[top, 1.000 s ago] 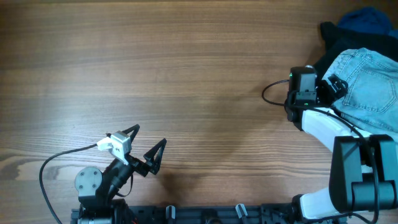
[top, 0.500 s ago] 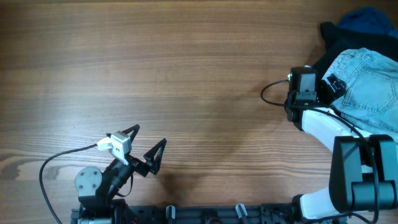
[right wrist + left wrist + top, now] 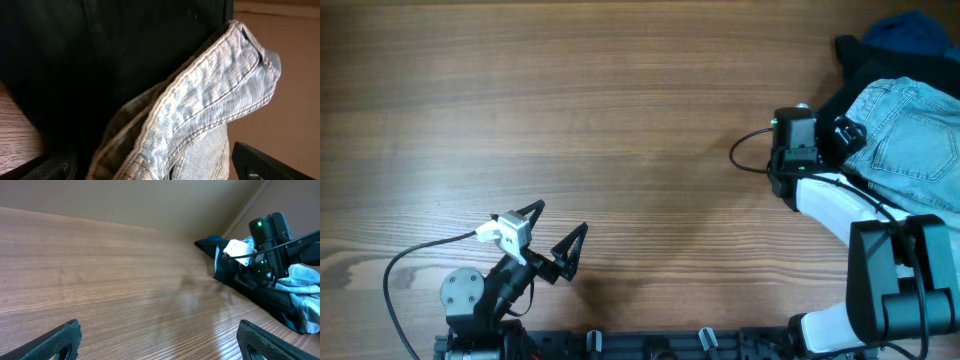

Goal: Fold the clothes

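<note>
The clothes, a faded light-blue denim garment (image 3: 910, 140), lie bunched at the table's right edge on top of a black garment (image 3: 855, 75). My right gripper (image 3: 847, 135) is at the denim's left edge. In the right wrist view a stitched denim fold (image 3: 200, 115) fills the space between the wide-apart fingers of the open right gripper (image 3: 160, 167). My left gripper (image 3: 558, 222) stands open at the lower left, far from the clothes, with only bare wood between its fingers. From the left wrist view, the left gripper (image 3: 160, 345) looks across at the denim (image 3: 306, 277).
A dark-blue cloth (image 3: 912, 28) lies at the far right corner behind the black garment. The right arm's cable (image 3: 750, 150) loops left of its wrist. The wooden table (image 3: 620, 120) stretches between the two arms.
The right arm's wrist has shifted a little to the left. The left arm has not moved.
</note>
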Action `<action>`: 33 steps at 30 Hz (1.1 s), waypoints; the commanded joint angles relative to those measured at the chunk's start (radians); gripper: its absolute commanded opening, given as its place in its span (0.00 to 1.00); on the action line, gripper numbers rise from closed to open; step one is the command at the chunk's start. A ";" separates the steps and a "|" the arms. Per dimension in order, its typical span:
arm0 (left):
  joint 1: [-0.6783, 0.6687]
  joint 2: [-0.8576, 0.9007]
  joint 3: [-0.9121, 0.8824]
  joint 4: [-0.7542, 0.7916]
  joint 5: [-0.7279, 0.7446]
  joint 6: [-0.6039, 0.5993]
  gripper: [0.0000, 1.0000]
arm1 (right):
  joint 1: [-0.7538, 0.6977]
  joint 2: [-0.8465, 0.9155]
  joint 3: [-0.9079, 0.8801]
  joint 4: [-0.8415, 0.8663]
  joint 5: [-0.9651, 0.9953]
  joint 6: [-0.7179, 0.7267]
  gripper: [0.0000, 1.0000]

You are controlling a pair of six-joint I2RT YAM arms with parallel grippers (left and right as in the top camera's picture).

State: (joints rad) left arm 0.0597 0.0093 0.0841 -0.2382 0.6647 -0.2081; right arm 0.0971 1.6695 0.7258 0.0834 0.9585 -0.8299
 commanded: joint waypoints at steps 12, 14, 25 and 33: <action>-0.004 0.000 -0.008 0.004 0.016 -0.010 1.00 | -0.002 -0.028 0.000 -0.011 0.011 0.021 1.00; -0.004 0.000 -0.008 0.003 0.016 -0.010 1.00 | -0.010 -0.028 0.000 -0.025 0.003 0.027 1.00; -0.004 0.000 -0.008 0.004 0.016 -0.010 1.00 | -0.050 -0.028 0.000 -0.025 -0.015 0.036 1.00; -0.004 0.000 -0.008 0.004 0.016 -0.010 1.00 | -0.050 -0.027 0.000 -0.053 -0.042 0.038 1.00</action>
State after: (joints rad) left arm 0.0597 0.0093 0.0841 -0.2386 0.6651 -0.2081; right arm 0.0494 1.6619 0.7258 0.0448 0.9489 -0.8120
